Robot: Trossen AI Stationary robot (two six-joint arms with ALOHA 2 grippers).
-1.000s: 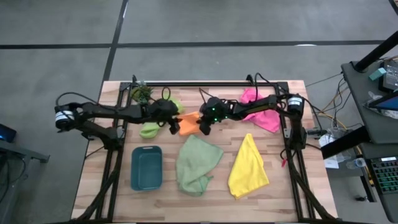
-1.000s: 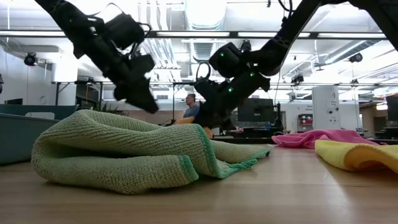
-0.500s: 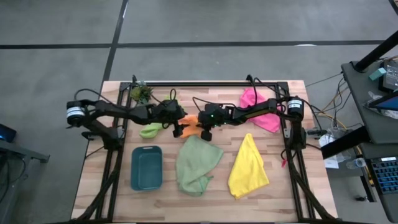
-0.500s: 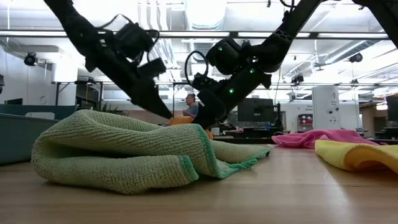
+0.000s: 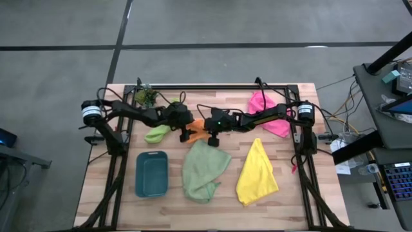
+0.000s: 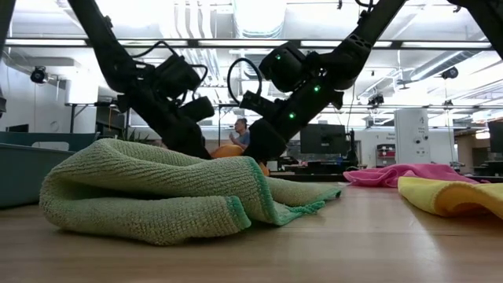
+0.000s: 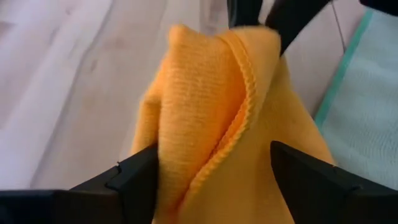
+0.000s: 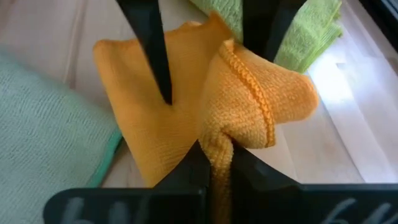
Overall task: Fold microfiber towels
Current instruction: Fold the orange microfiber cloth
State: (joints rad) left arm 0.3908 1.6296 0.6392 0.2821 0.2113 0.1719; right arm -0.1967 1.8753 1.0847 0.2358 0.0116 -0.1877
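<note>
Orange microfiber towel (image 5: pixel 199 125) lies bunched near the middle of the wooden table (image 5: pixel 302 193), toward the far side, and both arms meet over it. Right gripper (image 8: pixel 214 163) is clamped on a raised fold of this orange cloth, its two dark fingers pressed together with a pinch of fabric between them. Left gripper (image 7: pixel 211 165) stands with its jaws wide, one finger on each side of a ridge of the same orange towel; the cloth sits between the fingers, but they are not squeezing it. From the low camera the two wrists angle down together behind the pale sage green towel (image 6: pixel 157 189), and the orange cloth shows only as a small hump between them. Lime green towel (image 5: pixel 156 134) lies crumpled just beside the left gripper, on the side nearer the left arm's base. Pale sage green towel occupies the centre front in a loose heap, its upper corner touching or nearly touching the orange one. Yellow towel (image 5: pixel 257 173) lies folded in a long wedge to the right of the sage one, apart from it. Pink towel (image 5: pixel 270 113) sits at the far right, partly under the right arm. Teal tray (image 5: pixel 152 173) rests left of the sage towel. Small potted plant (image 5: pixel 146 96) stands at the far left corner.
</note>
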